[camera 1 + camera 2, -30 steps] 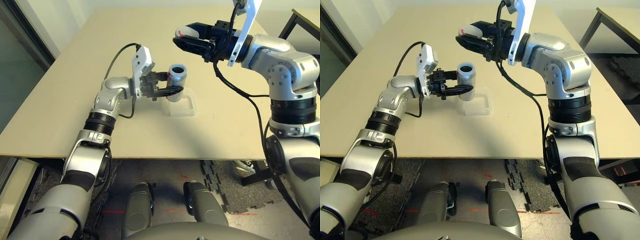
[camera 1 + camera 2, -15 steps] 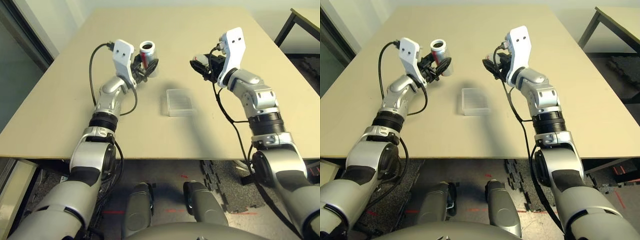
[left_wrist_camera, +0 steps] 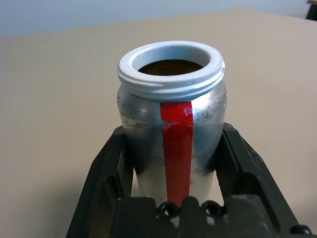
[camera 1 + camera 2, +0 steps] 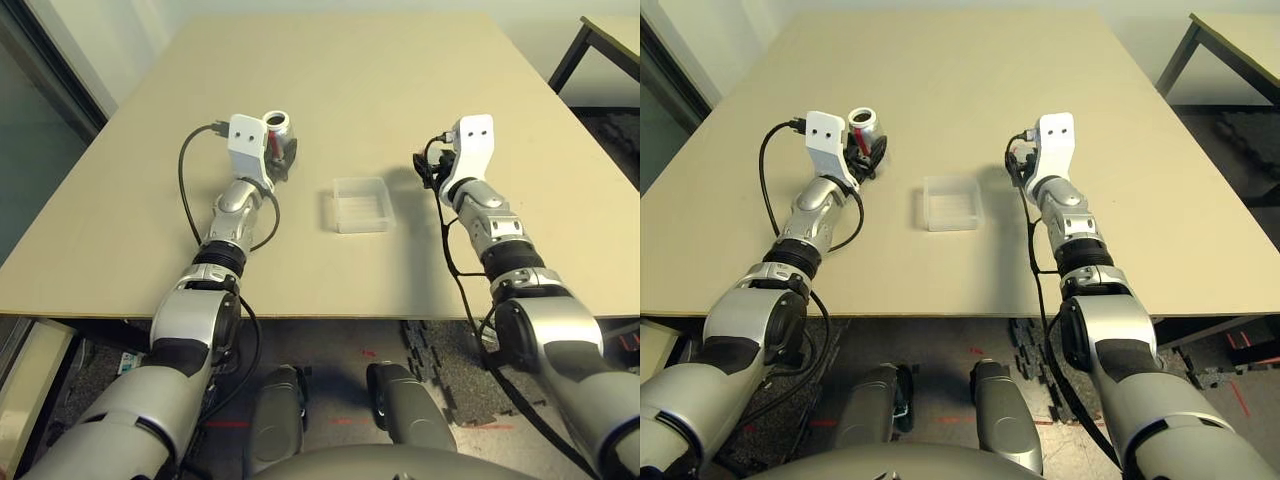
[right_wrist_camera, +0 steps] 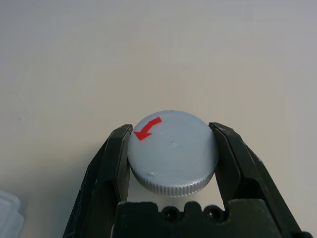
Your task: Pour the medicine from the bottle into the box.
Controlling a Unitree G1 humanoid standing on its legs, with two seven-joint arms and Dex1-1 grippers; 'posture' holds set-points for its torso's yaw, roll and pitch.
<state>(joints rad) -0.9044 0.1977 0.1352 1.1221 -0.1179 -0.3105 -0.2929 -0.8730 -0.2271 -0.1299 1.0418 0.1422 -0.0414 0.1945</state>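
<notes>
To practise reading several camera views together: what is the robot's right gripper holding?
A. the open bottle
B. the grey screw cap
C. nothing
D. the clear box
B: in the right wrist view the right gripper is shut on the round grey cap with a red arrow, while the left gripper holds the open bottle.

Silver bottle (image 3: pixel 171 129), red stripe

left gripper (image 3: pixel 173 163) carrying the open bottle (image 3: pixel 172 119) away from over the box (image 4: pixel 360 204), lowering it upright toward the table (image 4: pixel 400 80) at the left, right gripper (image 5: pixel 173 153) bringing the cap (image 5: pixel 172 149) down low right of the box
</notes>
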